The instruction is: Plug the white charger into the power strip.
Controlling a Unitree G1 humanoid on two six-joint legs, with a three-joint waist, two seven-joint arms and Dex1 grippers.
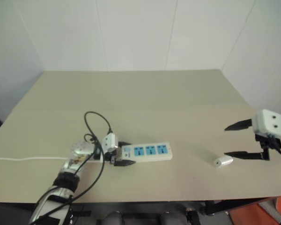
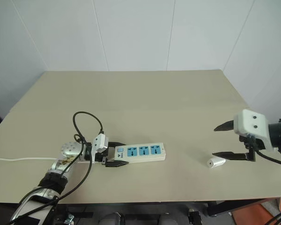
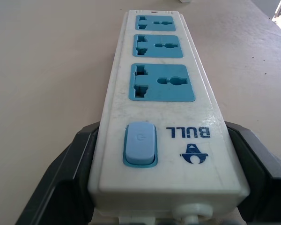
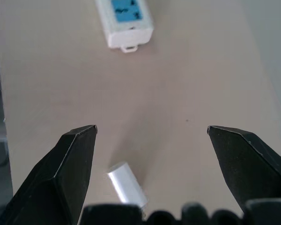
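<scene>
My left end effector (image 2: 113, 156) is clamped on the switch end of the strip (image 2: 139, 152), which lies flat on the tabletop (image 2: 145, 98). My right end effector (image 2: 224, 139) hangs wide apart, empty, well above the charger (image 2: 216, 162) lying on its side, well right of the strip.

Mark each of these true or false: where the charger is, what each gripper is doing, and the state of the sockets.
1. The white charger is plugged into the power strip. False: it lies loose on the table, well apart from the strip.
2. The left gripper has its fingers on either side of the strip's switch end. True.
3. The right gripper is shut on the charger. False: it is open, with the charger lying well below it.
4. All three blue sockets are empty. True.
5. The strip stands on its edge. False: it lies flat, sockets up.
</scene>
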